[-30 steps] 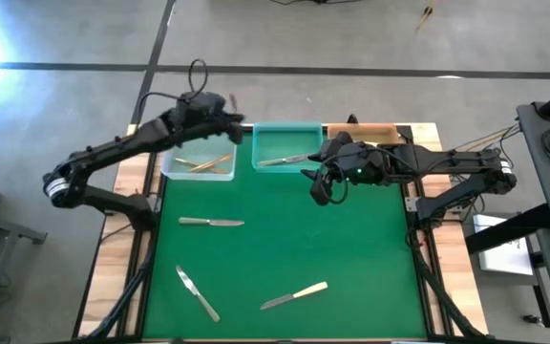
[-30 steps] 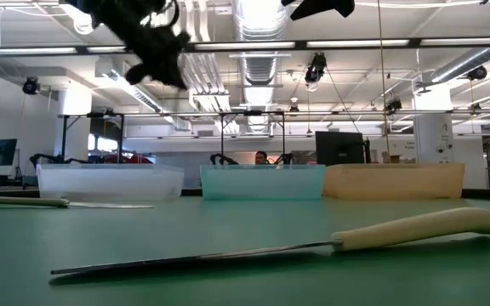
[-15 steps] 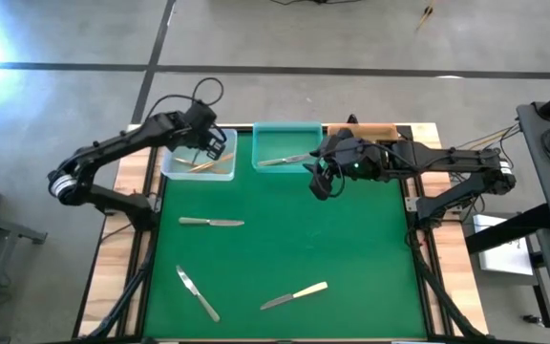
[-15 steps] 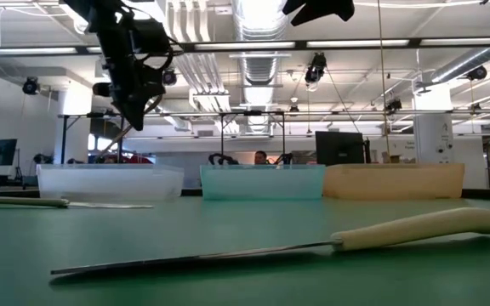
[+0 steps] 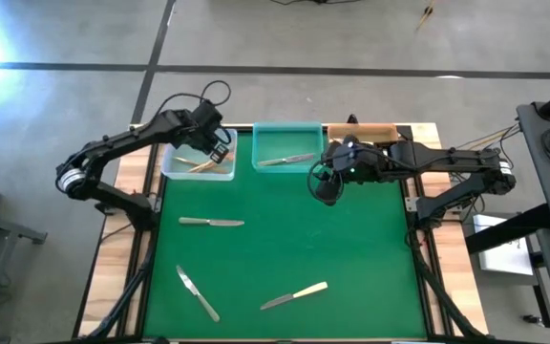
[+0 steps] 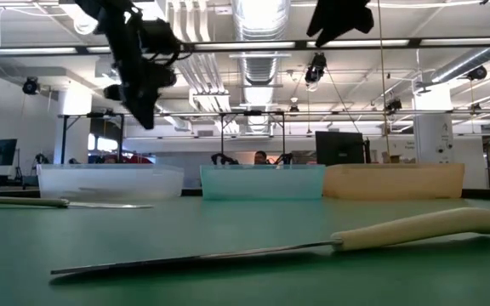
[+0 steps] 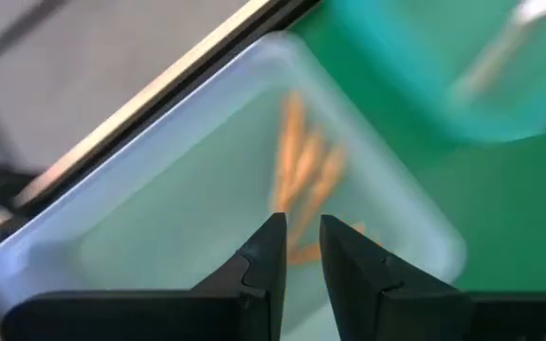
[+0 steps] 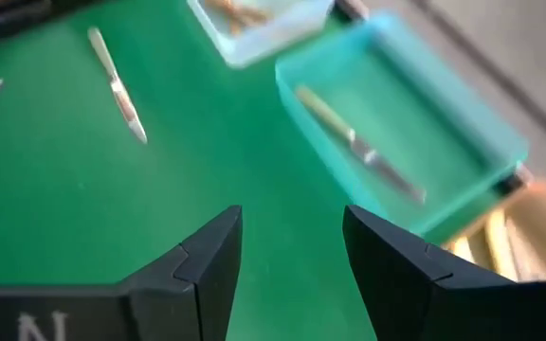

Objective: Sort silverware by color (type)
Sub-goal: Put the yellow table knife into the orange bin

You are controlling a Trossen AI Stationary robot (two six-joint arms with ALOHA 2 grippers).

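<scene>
The left tool [image 5: 220, 150], narrowly parted and empty, should be raised clear above the clear bin [image 5: 172, 170]; right tool [image 5: 325, 187] is released.

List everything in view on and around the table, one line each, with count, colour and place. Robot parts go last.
Mat: one, green, covering the table top.
Clear bin: one, far left of the bin row, holding gold utensils; their count is unclear.
Teal bin: one, middle of the row, holding one cream-handled knife.
Amber bin: one, far right, mostly hidden by the right arm.
Knives with pale greenish handles: two, one left of centre, one near the front left.
Cream-handled knife on the mat: one, front centre.
Left gripper: over the clear bin, fingers slightly apart, empty.
Right gripper: over the mat by the teal bin, open, empty.
</scene>
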